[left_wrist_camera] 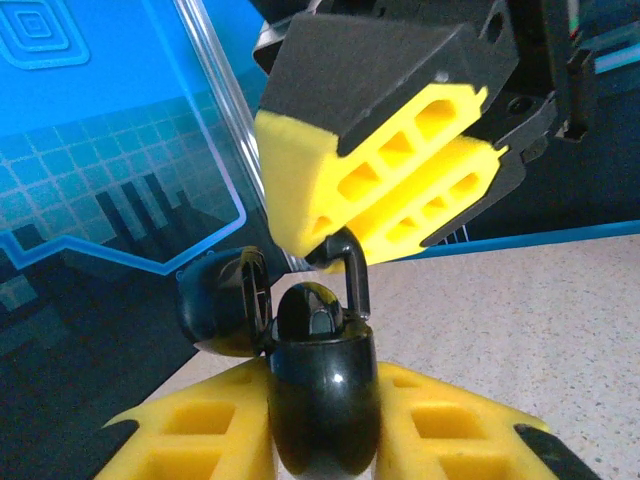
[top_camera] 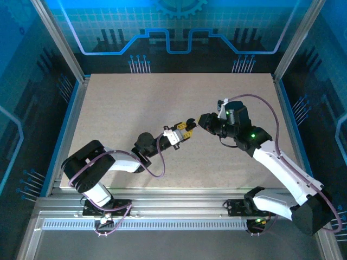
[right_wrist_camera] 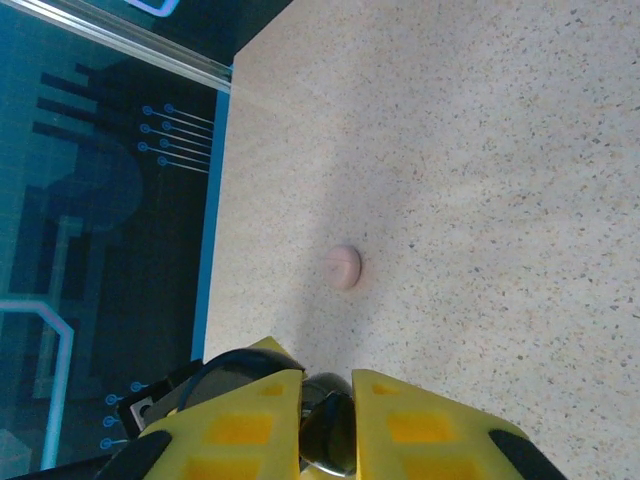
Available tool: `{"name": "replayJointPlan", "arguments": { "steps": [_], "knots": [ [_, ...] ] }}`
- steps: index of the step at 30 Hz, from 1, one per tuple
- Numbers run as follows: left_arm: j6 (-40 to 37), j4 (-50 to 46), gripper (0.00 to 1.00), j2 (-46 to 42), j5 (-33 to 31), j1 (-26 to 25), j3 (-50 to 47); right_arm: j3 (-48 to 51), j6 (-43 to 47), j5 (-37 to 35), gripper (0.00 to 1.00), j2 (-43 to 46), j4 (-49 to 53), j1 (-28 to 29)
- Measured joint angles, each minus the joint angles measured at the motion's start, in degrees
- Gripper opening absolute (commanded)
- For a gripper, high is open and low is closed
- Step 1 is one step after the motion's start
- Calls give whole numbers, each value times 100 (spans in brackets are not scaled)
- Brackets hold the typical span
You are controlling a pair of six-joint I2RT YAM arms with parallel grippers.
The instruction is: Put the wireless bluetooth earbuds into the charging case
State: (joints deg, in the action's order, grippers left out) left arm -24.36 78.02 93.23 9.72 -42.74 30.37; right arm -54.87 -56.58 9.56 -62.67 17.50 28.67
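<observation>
As your left jaws clench the open black charging case [left_wrist_camera: 320, 410], your right jaws pinch a black earbud [left_wrist_camera: 357, 280] by its head, directly between the two sets of jaws, at the case's mouth.

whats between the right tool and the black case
A small black earbud, pinched by the right tool, hangs over the open glossy black round case in the left tool; left wrist view.

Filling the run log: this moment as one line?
left gripper: shut on glossy black charging case, lid open | right gripper: shut on black stemmed earbud at case opening | pale pink round piece: on table
</observation>
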Motion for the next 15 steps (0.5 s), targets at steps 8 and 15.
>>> {"name": "replayJointPlan", "arguments": {
  "steps": [8,15],
  "knots": [
    [22,37,25,7,-162,-35,61,68,-83,-166,18,74,-201,144],
    [22,61,25,37,-258,-59,101,68,-109,-205,18,76,-258,184]
  ]
}}
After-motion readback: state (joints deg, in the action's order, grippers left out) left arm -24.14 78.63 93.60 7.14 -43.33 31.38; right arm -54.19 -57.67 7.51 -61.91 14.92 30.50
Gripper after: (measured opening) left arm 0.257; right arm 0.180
